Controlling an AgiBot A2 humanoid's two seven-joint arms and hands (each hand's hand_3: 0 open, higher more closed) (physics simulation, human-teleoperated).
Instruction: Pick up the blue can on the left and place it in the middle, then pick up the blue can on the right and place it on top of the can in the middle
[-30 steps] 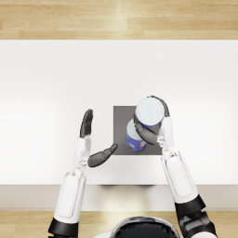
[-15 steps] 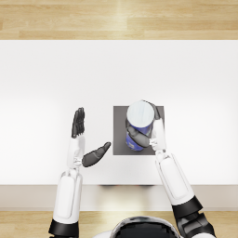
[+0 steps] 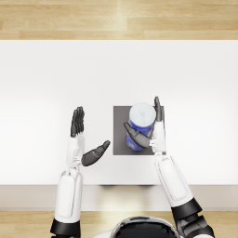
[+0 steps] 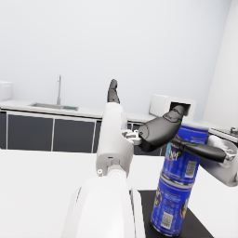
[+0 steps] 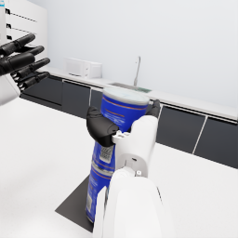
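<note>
Two blue cans stand stacked on a dark mat (image 3: 120,135) in the middle of the white table. The upper can (image 3: 142,114) (image 4: 183,155) (image 5: 123,111) sits on the lower can (image 3: 133,142) (image 4: 169,207) (image 5: 95,195). My right hand (image 3: 151,135) (image 5: 121,135) is open around the upper can: the thumb lies across its near side and the fingers stretch straight along its far side. My left hand (image 3: 81,139) (image 4: 116,121) hovers open to the left of the mat, fingers spread, holding nothing.
The white table (image 3: 56,74) stretches wide around the mat, with a wooden floor (image 3: 116,18) beyond its far edge. The wrist views show a kitchen counter with a sink (image 4: 51,106) far in the background.
My right hand has carried the upper can left until it stands over the lower can, and its fingers have straightened. My left hand has drawn away to the left.
</note>
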